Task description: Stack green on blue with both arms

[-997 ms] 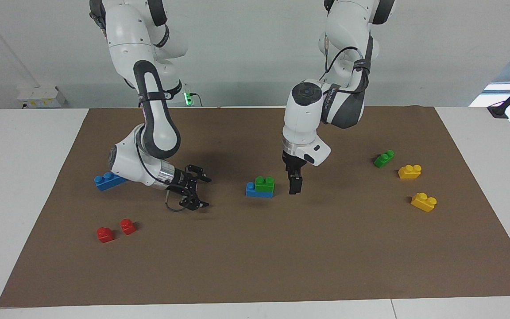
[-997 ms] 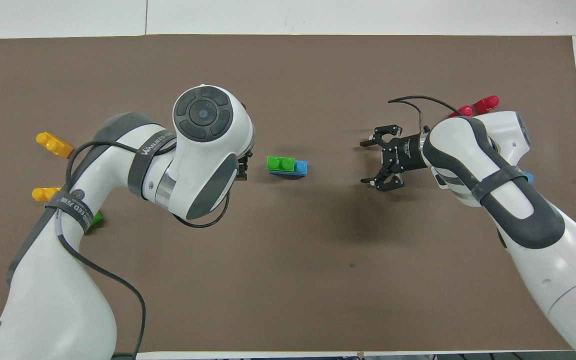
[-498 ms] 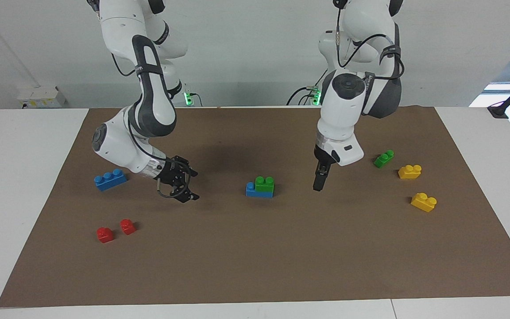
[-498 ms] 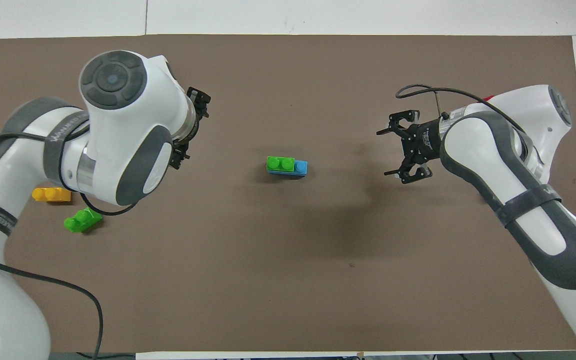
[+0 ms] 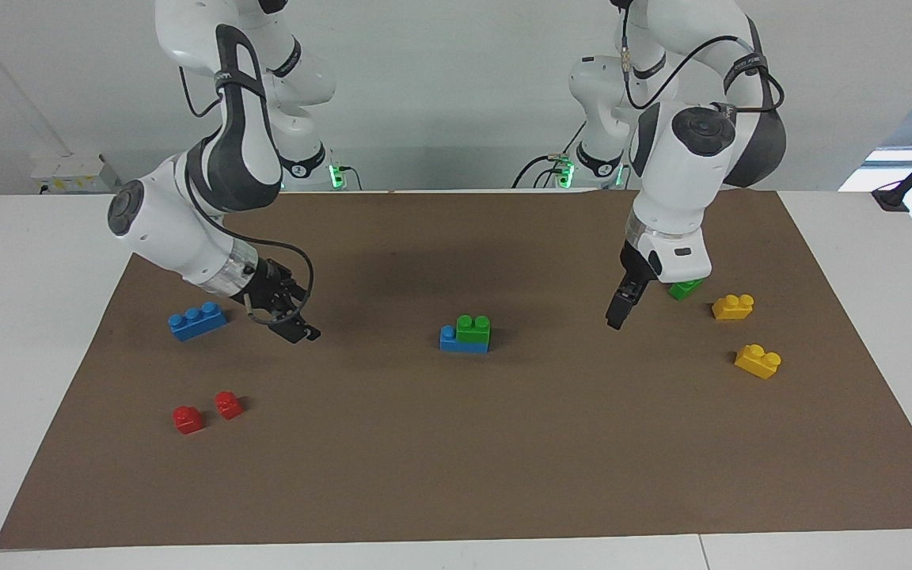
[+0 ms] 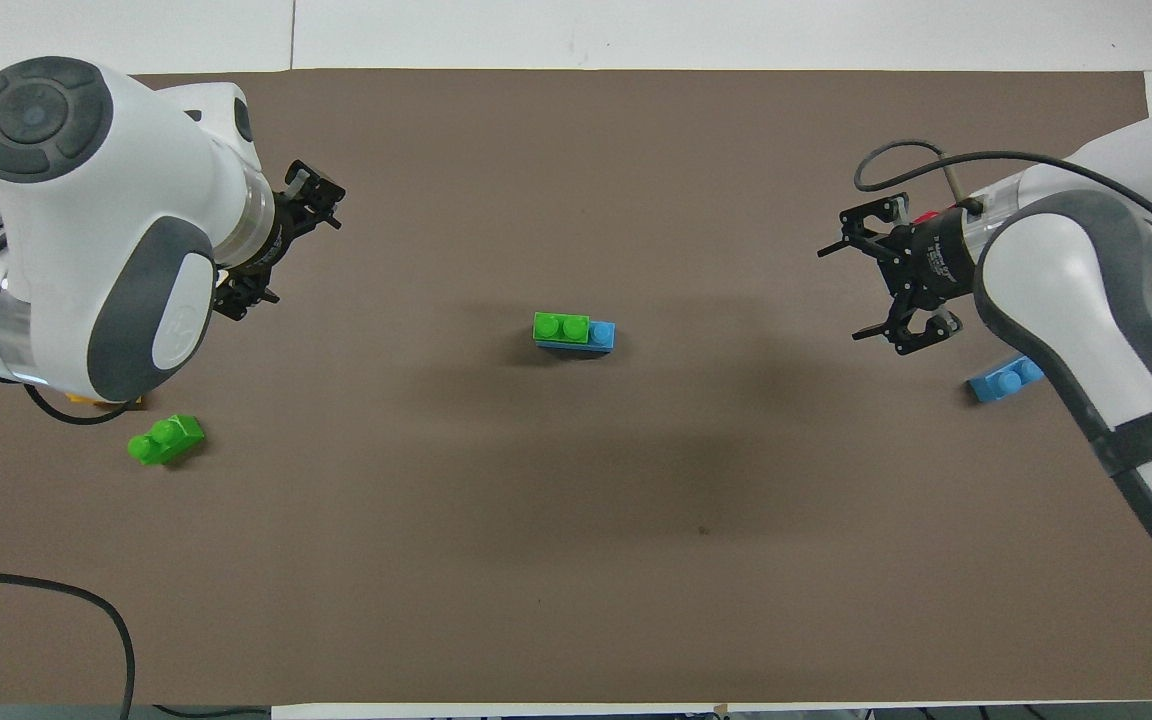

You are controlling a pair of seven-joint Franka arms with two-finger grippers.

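The right gripper [image 5: 295,321] [image 6: 901,285] is seen with jaws spread and nothing between them, held over bare mat just beside the spare blue brick [image 5: 198,321] [image 6: 1005,379]. The left gripper [image 5: 619,310] [image 6: 276,240] hangs over the mat with jaws parted and empty, near the spare green brick [image 5: 687,288] [image 6: 167,439].

The green brick [image 5: 473,328] [image 6: 561,327] is seated on the blue brick [image 5: 450,340] [image 6: 602,334] at the middle of the mat [image 5: 456,459]; one blue stud is left uncovered at the end toward the right arm. The stack is touched by neither gripper.

In the facing view, from the stack, the left gripper lies at about 3 o'clock and the right gripper at about 9 o'clock. Two yellow bricks [image 5: 733,306] [image 5: 758,361] are found at about 3 o'clock, past the left gripper. Two red bricks [image 5: 188,419] [image 5: 228,404] are placed at about 8 o'clock. Everything is carried by the brown mat [image 5: 28,317].
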